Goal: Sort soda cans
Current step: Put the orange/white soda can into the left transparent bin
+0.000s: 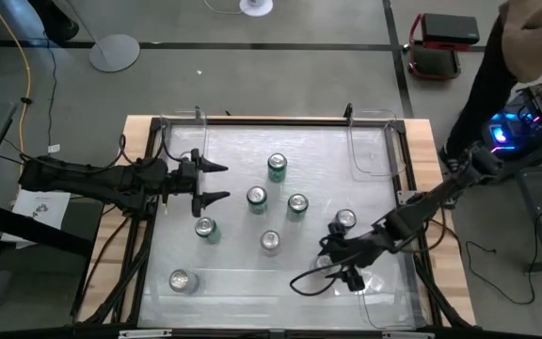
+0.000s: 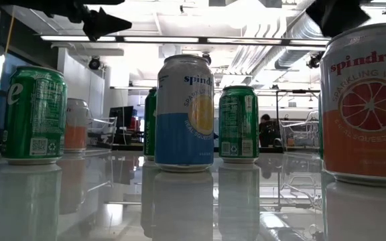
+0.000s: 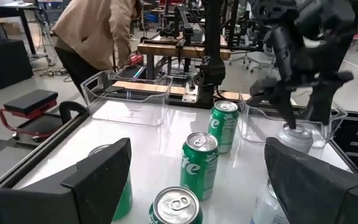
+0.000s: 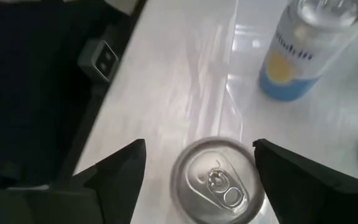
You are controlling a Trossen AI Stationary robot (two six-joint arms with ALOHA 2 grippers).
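Several soda cans stand upright on the white table. Green cans stand at the middle (image 1: 278,167), (image 1: 257,198), (image 1: 297,203) and at the left (image 1: 205,228). A blue-and-yellow can (image 1: 270,241) and a silver-topped can (image 1: 345,220) stand nearer the right, and one more can (image 1: 183,281) stands at the near left. My right gripper (image 4: 197,163) is open just above the silver-topped can (image 4: 219,180), one finger on either side of its top, with a gap only on the left in the right wrist view. My left gripper (image 1: 215,182) is open and empty at the table's left, pointing at the green cans (image 3: 199,163).
Clear plastic bins stand at the far left (image 1: 182,132) and far right (image 1: 373,146) corners. A person (image 1: 525,47) stands beyond the table's far right corner. In the low view an orange can (image 2: 364,100) is close at the right.
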